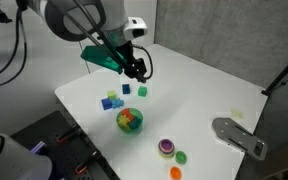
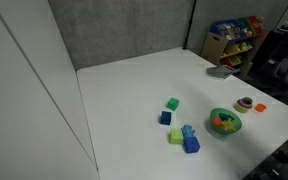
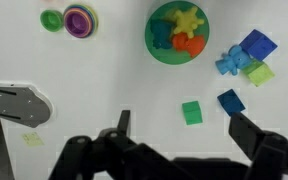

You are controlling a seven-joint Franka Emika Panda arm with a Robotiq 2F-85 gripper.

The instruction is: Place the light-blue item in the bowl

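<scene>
The light-blue item [image 3: 230, 63] is a small pale blue piece lying on the white table between a blue cube [image 3: 257, 44] and a yellow-green block [image 3: 260, 73]. It also shows in an exterior view [image 2: 187, 131]. The green bowl [image 3: 154, 48] holds several coloured toy shapes and shows in both exterior views [image 1: 130, 121] [image 2: 224, 123]. My gripper [image 3: 184, 130] is open and empty above the table. A green block [image 3: 192, 112] and a dark blue block [image 3: 230, 101] lie between its fingers' span. In an exterior view my gripper [image 1: 136, 70] hangs over these two blocks.
A flat grey metal piece [image 3: 14, 103] [image 1: 239, 135] lies near one table edge. A purple stacked ring toy [image 3: 80, 18] [image 1: 166, 147] and a small green disc [image 3: 51, 18] sit beyond the bowl. A shelf of toys [image 2: 234, 38] stands past the table.
</scene>
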